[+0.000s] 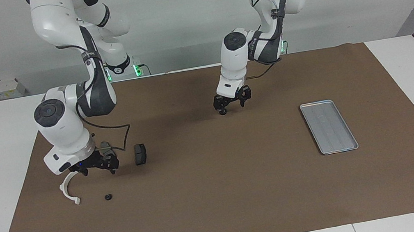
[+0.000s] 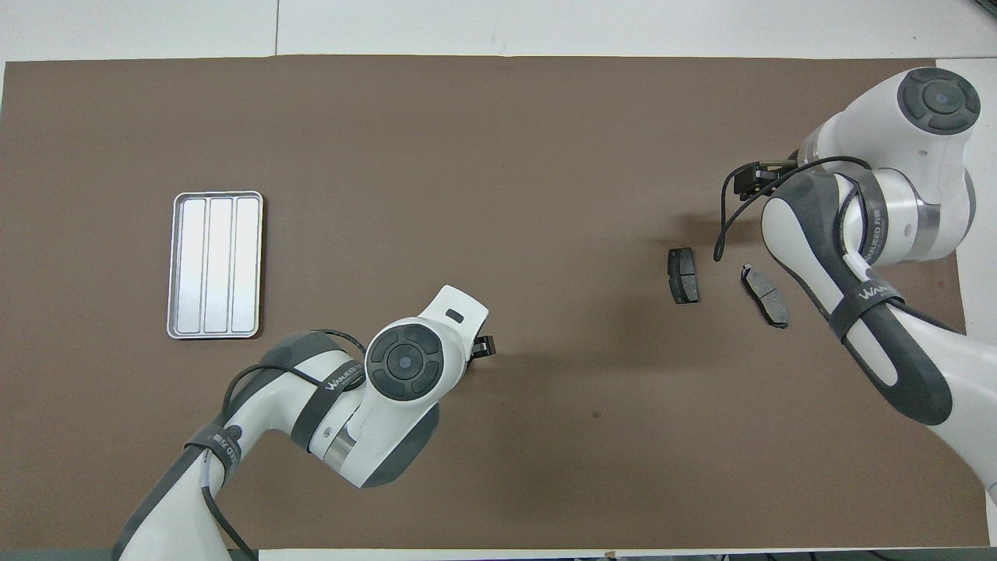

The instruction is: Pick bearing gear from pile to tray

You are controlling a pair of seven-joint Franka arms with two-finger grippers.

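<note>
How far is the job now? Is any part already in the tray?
Nothing is done yet: the tray is empty. The right gripper, open and holding nothing, is over the pile beside the white bracket and a brake pad. The small black round piece lies on the mat. The left gripper is moving, open.

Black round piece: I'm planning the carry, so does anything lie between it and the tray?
Nothing visible: bare mat runs from the black round piece to the tray. The left gripper hangs over the mat, off that line.

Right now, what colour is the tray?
Silver-grey tray, lengthwise ribs; clearest in the overhead view.
</note>
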